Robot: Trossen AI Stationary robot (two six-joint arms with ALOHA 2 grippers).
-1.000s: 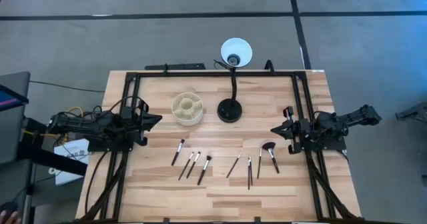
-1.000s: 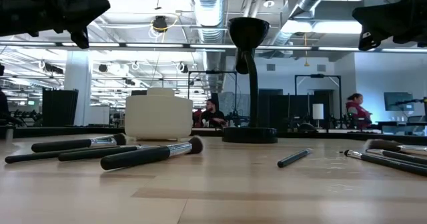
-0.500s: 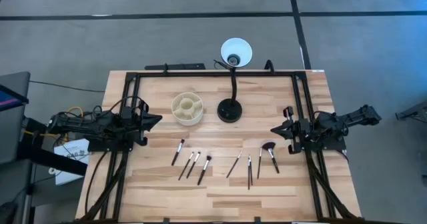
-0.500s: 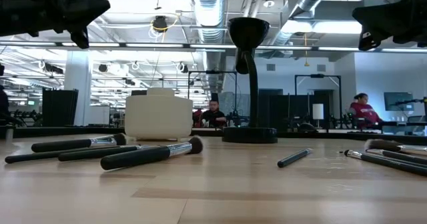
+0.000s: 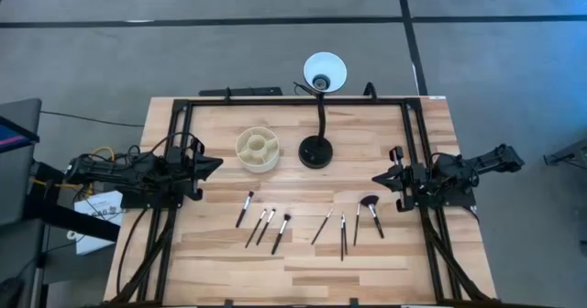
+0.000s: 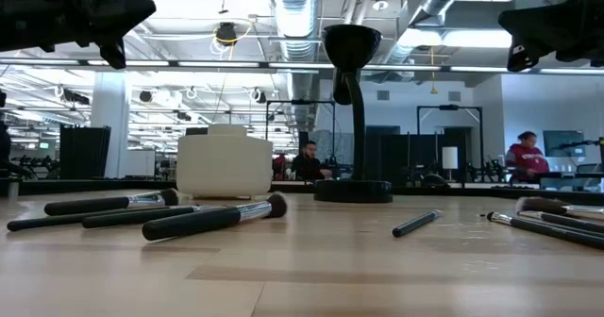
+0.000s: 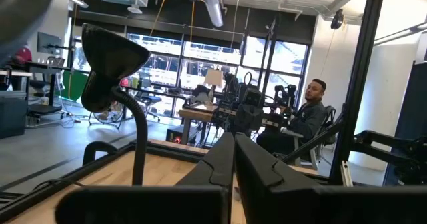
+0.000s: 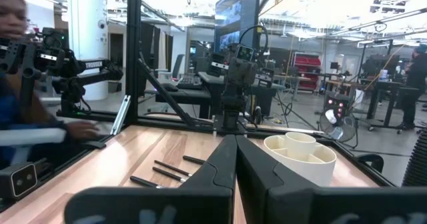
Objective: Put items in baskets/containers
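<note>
Both arms sit parked at opposite ends of the bench [image 5: 385, 253]. The left end effector [image 5: 216, 165] hovers above the left edge with its fingers pressed together, holding nothing; its wrist view shows the two fingers meeting in a closed line. The right end effector [image 5: 376, 179] hovers above the right edge, its fingers likewise closed together and empty. The cream cup [image 5: 258, 148] with inner dividers stands between the two end effectors, nearer the left one and slightly toward the far edge, just beside the round base of the black lamp [image 5: 316, 151]; no brush shows in it in the high view. The brushes lie flat on the bench nearer the front edge than either end effector. A left group [image 5: 261, 222] of four lies diagonally, below and to the inner side of the left end effector, well apart from it. A right group [image 5: 353, 224] of about four lies near the right end effector, and the fan-shaped brush [image 5: 370, 202] is the nearest item to its closed tip. In the low view the brushes [image 6: 203, 220] rest in front of the cup [image 6: 225, 166], apart from it. People are seated in the room beyond.
</note>
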